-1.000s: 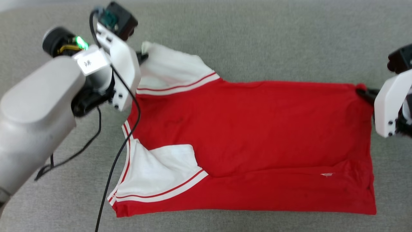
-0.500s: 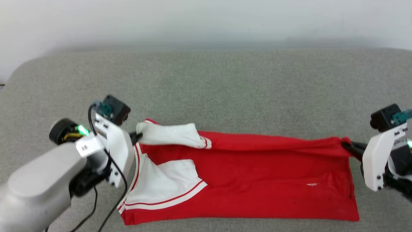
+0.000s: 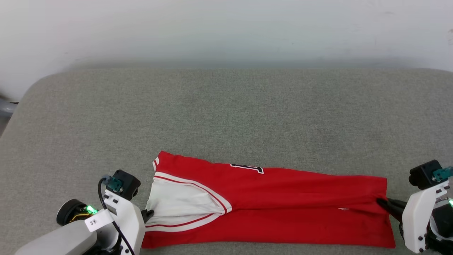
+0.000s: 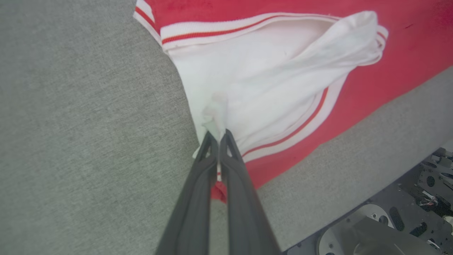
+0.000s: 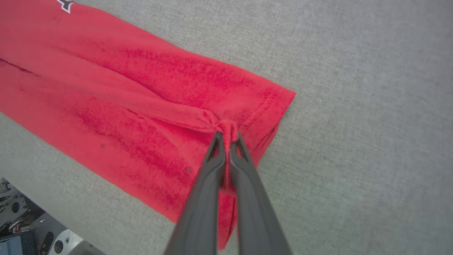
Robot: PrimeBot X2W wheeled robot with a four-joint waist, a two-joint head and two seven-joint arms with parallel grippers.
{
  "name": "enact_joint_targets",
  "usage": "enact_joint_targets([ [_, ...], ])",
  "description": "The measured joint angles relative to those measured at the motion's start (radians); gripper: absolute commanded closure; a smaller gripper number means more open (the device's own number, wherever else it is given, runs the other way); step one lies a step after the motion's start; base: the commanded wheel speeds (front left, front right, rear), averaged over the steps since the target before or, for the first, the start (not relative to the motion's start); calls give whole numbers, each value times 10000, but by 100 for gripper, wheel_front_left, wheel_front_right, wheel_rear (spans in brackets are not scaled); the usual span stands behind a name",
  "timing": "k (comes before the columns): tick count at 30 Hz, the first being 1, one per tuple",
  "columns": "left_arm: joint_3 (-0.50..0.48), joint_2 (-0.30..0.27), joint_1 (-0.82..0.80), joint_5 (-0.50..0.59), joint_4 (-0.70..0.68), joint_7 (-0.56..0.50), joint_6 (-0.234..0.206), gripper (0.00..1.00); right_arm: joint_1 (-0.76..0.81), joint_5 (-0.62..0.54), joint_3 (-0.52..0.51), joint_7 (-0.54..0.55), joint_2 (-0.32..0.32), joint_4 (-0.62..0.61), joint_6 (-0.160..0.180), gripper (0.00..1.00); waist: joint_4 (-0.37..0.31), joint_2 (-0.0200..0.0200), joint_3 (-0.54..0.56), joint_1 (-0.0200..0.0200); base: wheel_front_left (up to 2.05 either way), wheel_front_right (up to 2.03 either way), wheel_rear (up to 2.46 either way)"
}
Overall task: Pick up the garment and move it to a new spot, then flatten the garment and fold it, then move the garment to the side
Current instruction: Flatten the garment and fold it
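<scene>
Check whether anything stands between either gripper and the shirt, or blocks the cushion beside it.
Nothing visible does. The left gripper is shut on the garment at its white sleeve, the right gripper at its red hem; nothing else lies on the grey cushion.

1. garment (image 3: 283,198): doubled over; chest graphic (image 3: 247,167) mostly tucked under, just a dark sliver at far fold, unreadable.
2. small white mark (image 3: 342,209) on red cloth: too small to tell.
3. left arm (image 3: 56,241), right arm (image 3: 421,219): cut by head-view edges.
4. label (image 3: 95,222) on left arm: print reads "3米".
</scene>
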State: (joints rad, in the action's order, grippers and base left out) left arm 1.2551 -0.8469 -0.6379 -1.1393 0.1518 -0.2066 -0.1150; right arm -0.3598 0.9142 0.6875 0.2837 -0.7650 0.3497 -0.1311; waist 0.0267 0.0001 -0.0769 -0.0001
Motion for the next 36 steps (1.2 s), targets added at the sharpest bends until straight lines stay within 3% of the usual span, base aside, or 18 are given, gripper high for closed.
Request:
enact_joint_targets([
  [11,33,581,373,-61,1112,337,153,100,710,-176,-303,232,573,284,0,100,-44,0,-365,2,0,0,0],
  [12,27,637,387,-61,1191,416,153,69,741,-174,-309,201,612,309,0,100,-44,0,-338,1,0,0,0],
  [13,10,683,411,-56,1264,548,138,0,765,-174,-330,140,644,330,0,100,-45,0,-298,1,0,0,0],
  [14,-17,704,446,-6,1319,711,71,0,797,-174,-372,94,658,330,0,54,-46,0,-247,2,0,0,0],
  [15,-81,727,511,-2,1358,880,-10,0,851,-176,-453,-12,662,332,0,0,-49,0,-189,1,0,0,0],
  [21,-395,715,876,186,1181,2044,-669,0,1217,-230,-1093,-454,552,50,0,0,-50,0,245,1,0,0,0],
  [26,-851,692,1188,454,840,3300,-1674,0,1583,-211,-1958,-583,182,-347,0,0,7,0,521,1,0,0,0],
  [30,-1243,796,1450,679,617,4222,-2502,0,1918,-130,-2765,-397,29,-558,0,0,88,0,607,1,0,0,0],
  [36,-2040,1143,1889,1289,430,4654,-3473,0,2336,577,-3695,596,119,-585,2,0,202,0,624,2,0,0,0],
])
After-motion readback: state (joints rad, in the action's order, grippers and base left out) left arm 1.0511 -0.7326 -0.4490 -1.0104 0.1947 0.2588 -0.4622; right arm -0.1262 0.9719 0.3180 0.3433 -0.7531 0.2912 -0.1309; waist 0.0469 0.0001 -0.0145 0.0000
